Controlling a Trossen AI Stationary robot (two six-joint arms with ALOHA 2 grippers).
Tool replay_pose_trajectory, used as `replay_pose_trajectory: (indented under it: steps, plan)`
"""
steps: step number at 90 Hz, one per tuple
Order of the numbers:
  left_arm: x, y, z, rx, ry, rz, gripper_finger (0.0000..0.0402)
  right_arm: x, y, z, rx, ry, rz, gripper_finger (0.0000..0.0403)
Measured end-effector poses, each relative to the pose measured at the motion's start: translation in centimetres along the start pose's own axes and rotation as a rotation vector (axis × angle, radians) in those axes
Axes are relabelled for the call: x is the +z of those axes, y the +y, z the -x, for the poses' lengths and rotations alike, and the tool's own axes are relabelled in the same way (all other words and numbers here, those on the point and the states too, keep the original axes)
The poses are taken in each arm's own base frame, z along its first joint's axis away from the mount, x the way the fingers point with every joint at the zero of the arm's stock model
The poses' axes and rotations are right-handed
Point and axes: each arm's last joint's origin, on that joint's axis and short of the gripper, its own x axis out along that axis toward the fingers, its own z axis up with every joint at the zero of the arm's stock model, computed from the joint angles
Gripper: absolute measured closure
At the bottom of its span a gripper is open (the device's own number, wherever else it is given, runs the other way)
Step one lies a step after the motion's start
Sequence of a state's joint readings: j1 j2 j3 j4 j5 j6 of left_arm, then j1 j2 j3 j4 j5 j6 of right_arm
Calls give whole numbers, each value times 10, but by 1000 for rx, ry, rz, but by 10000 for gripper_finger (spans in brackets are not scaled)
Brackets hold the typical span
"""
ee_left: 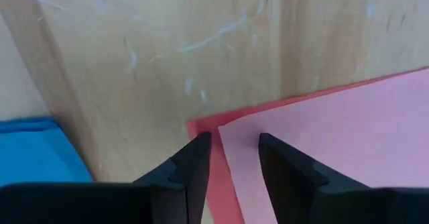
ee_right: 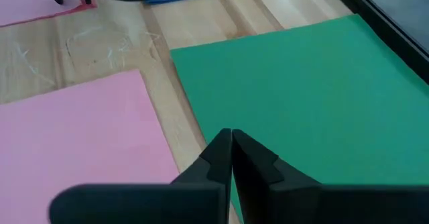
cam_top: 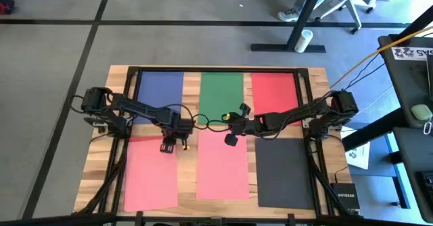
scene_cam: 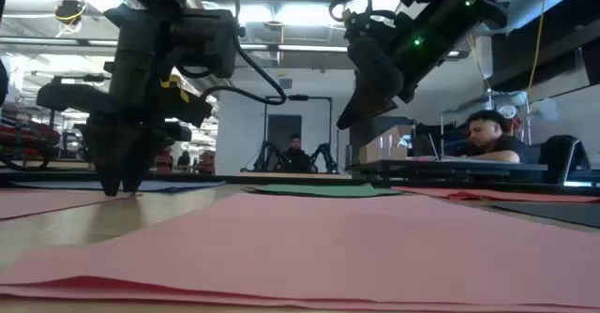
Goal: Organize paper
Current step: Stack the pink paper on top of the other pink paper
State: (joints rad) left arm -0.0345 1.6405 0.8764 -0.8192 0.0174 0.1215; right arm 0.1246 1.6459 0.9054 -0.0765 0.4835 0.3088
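Six sheets of paper (cam_top: 222, 165) lie in two rows on the wooden tabletop (cam_top: 98, 165). The low view shows a seated person (scene_cam: 487, 135) behind. The left tool (ee_left: 231, 160), slightly open, straddles a pink sheet's corner; the right tool (ee_right: 231, 157), closed and empty, hovers over the green sheet (ee_right: 301, 96).

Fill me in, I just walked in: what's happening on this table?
A two-armed robot is sorting coloured paper. The left end effector is down at the corner of the pink sheet stacked on a red one, fingers open. The right end effector hovers shut over the green sheet. Blue, red, another pink and dark grey sheets lie flat.
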Motion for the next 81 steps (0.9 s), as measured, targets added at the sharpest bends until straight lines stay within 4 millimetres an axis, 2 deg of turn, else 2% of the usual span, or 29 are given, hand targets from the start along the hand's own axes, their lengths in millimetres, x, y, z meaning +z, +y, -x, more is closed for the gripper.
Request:
replay_pose_trajectory:
  steps: [15, 38, 64, 81]
  plan:
    - [-2, 0, 0, -1, 17, 3, 317, 0, 0, 0, 0, 0, 0, 403]
    - [-7, -1, 3, -11, 87, 11, 395, 0, 0, 0, -5, -2, 0, 403]
    - [-2, -1, 9, -32, 69, 22, 401, 0, 0, 0, -6, -2, 0, 403]
    - [7, -1, 9, -29, -28, 48, 395, 0, 0, 0, -7, -2, 0, 403]
